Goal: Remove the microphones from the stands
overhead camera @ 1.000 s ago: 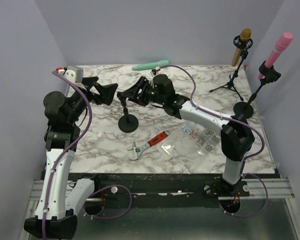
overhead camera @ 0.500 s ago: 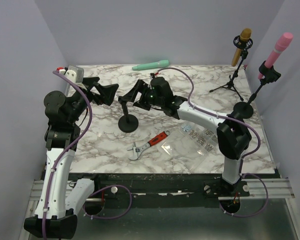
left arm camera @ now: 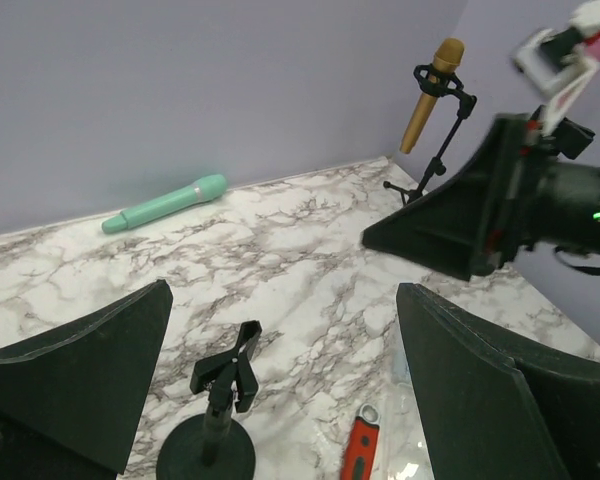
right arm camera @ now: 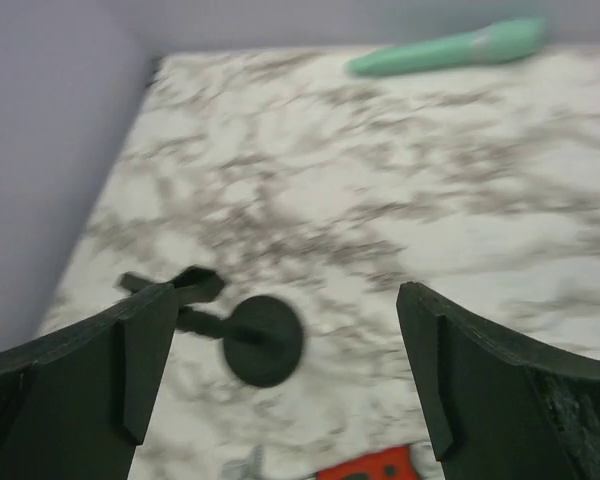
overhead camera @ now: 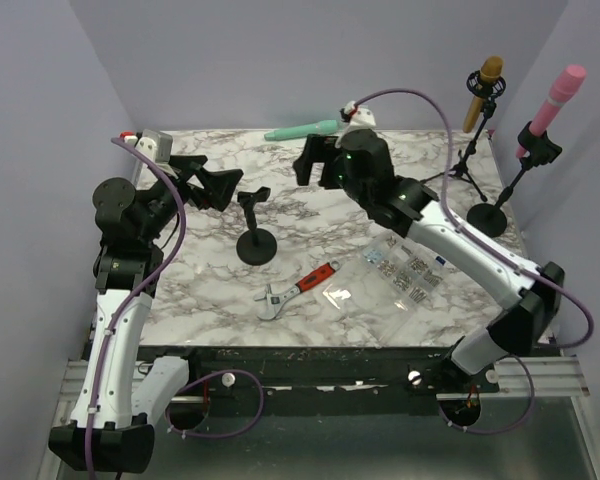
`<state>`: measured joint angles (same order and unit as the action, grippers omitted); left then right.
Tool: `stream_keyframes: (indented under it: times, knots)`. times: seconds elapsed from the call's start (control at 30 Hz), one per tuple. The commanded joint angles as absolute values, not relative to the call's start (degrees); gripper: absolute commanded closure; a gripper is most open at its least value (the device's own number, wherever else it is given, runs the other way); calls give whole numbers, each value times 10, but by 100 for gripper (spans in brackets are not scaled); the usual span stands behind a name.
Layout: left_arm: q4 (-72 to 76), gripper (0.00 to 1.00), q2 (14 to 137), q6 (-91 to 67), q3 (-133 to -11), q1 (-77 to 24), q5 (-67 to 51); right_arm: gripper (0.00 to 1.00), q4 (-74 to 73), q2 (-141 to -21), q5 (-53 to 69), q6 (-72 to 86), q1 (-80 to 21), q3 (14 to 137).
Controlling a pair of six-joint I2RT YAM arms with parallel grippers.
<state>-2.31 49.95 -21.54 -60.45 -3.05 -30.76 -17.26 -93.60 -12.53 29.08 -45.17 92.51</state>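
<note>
Right arm stretches long across the desk (overhead camera: pixel 205 285), elbow low at the near right corner, wrist lifted over the back centre. Right gripper (overhead camera: pixel 310 163) tips down, jaws spread wide, gripping nothing. Left arm stands at the left edge, forearm bent forward, left gripper (overhead camera: pixel 215 183) level and aimed at the stand (overhead camera: pixel 256 243), jaws spread. I see the green microphone (overhead camera: pixel 300 130) lying flat at the desk's back edge, well apart from the stand.
</note>
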Motion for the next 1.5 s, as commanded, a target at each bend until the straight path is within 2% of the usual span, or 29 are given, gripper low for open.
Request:
stream_keyframes:
  times: [0.0, 0.1, 0.17, 0.37, 0.53, 0.97, 1.1, 1.47]
  knots:
    - [-3, 1, 500, -218, -594, -30, -327, 0, -240, -849, -473, 121, -454, 843]
    - [-4, 1, 510, -219, -596, -32, -320, 0, -223, -823, -636, 51, -445, 796]
    - [5, 2, 513, -230, -596, -32, -339, 0, -213, -806, -685, 30, -430, 777]
    - [4, 2, 513, -219, -594, -48, -327, 0, -130, -738, -626, 37, -330, 733]
    - [1, 1, 511, -210, -595, -63, -322, 0, -85, -760, -596, 37, -236, 750]
    - [14, 1, 507, -238, -595, -69, -350, 0, -83, -1038, -459, 30, -97, 1072]
    - [19, 2, 510, -245, -595, -68, -359, 0, -143, -1126, -426, 42, -63, 1184]
    - [24, 1, 521, -261, -598, -69, -377, 0, -111, -1211, -350, 46, -7, 1271]
